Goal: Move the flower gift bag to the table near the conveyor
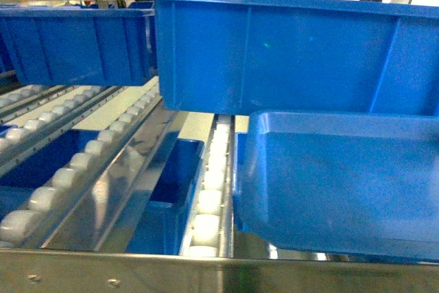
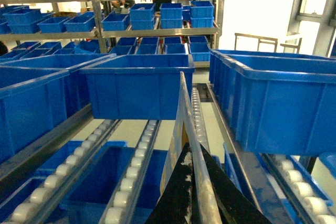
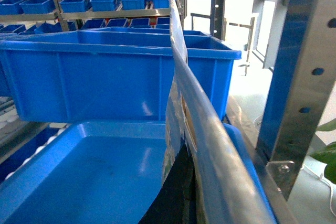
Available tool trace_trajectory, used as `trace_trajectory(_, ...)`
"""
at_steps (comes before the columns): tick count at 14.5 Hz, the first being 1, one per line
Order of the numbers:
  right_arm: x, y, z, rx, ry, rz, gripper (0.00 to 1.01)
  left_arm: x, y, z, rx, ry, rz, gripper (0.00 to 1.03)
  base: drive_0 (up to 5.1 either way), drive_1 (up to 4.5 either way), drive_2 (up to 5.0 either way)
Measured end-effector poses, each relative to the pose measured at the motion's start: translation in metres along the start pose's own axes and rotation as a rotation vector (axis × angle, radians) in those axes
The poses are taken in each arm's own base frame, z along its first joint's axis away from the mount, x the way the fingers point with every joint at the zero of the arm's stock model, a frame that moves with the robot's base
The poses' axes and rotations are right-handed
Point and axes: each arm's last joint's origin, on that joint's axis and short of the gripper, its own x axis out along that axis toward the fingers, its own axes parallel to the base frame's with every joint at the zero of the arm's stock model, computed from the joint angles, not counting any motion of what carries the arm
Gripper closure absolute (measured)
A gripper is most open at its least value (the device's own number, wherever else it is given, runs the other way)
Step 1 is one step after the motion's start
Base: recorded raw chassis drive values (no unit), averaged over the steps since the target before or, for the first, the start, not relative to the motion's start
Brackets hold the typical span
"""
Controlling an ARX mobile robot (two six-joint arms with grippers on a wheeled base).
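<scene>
Left gripper (image 2: 191, 192): I see its dark fingers either side of a thin pale sheet, clenched on it.
Right gripper (image 3: 181, 195): only one dark finger shows beside the same kind of sheet, so I cannot tell whether it is clamped.
Flower gift bag (image 2: 185, 114): seen edge-on in the left wrist view, rising from the fingers. In the right wrist view its printed side (image 3: 176, 114) faces the tray. It is up in the air, over the rack, not set down.
Blue tray (image 1: 343, 183): at the rack's front right, just under the bag in the right wrist view, and tilted.
Blue bin (image 1: 288, 53): behind the tray, on the lanes.
Conveyor (image 1: 75, 162): steel lanes of white rollers running back from the front rail, more bins beyond.
Table: not in any view.
Step in hand: I judge this as carrying the bag off the rack. I'd lift it clear of the tray rim, keep it flat between the arms, then back away.
Risk: the steel upright (image 3: 299, 77) is close on the right. A twist could crease the bag.
Room: shelving stacked with bins, with bright windows behind.
</scene>
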Motion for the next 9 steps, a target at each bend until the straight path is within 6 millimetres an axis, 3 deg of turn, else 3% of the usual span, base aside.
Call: trace_trajectory(9,0.0001,0.0,-0.0009,0.0,0.006,0.0,0.99,0.0,0.0,-0.0001,0.0,0.001,0.0,1.01,-4.8,1.57,3.5)
